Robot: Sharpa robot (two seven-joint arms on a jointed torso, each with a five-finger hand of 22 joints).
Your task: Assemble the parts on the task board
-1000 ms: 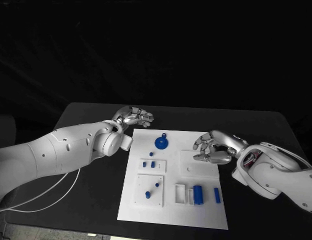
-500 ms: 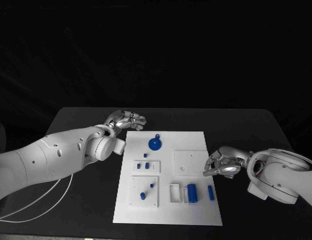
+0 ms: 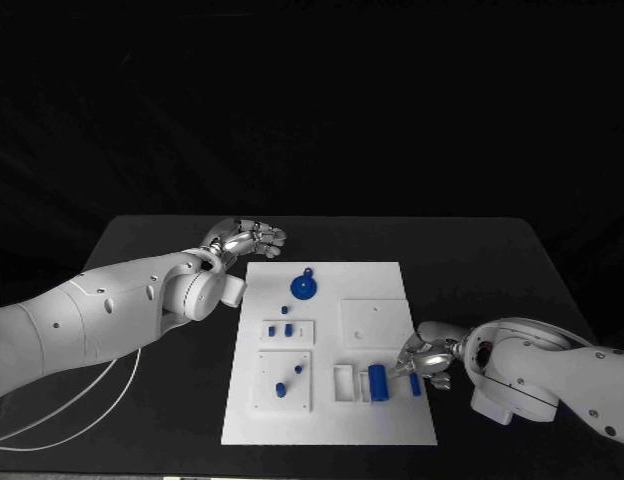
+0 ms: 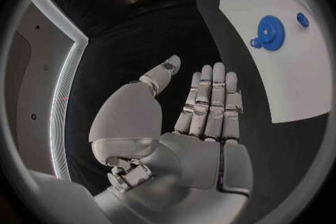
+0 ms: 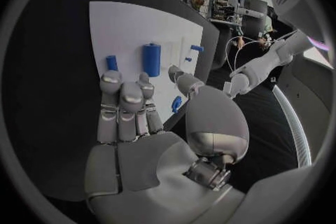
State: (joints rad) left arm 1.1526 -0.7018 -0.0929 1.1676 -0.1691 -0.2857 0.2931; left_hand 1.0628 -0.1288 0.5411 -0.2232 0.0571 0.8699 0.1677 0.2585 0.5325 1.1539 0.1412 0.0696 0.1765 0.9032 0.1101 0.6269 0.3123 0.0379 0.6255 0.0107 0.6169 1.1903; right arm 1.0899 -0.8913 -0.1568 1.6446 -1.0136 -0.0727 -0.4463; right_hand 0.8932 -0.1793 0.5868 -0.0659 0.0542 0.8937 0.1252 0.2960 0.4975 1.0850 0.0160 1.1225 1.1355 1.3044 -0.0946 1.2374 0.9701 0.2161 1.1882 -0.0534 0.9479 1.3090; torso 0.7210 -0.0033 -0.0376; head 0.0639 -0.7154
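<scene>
The white task board (image 3: 330,428) lies in the middle of the black table. On it are a blue gear (image 3: 302,289), three short blue pegs (image 3: 281,329), a blue cylinder (image 3: 377,382) and a small blue bar (image 3: 415,384). My right hand (image 3: 429,359) hovers over the board's near right part, just beside the small bar, holding nothing. The right wrist view shows its fingers (image 5: 122,103) stretched out toward the cylinder (image 5: 152,59) and the bar (image 5: 112,62). My left hand (image 3: 249,238) is off the board's far left corner, fingers (image 4: 209,101) straight, nothing in it; the gear (image 4: 271,33) lies to its right.
Two more small blue pieces (image 3: 291,378) stand in a white square block on the board's near left. A plain white square plate (image 3: 374,322) sits mid-right. Bare black table (image 3: 485,270) surrounds the board. A white cable (image 3: 67,400) hangs below my left arm.
My right hand has moved from the board's mid right edge toward the near side, ending beside the small blue bar. The left hand has stayed by the far left corner.
</scene>
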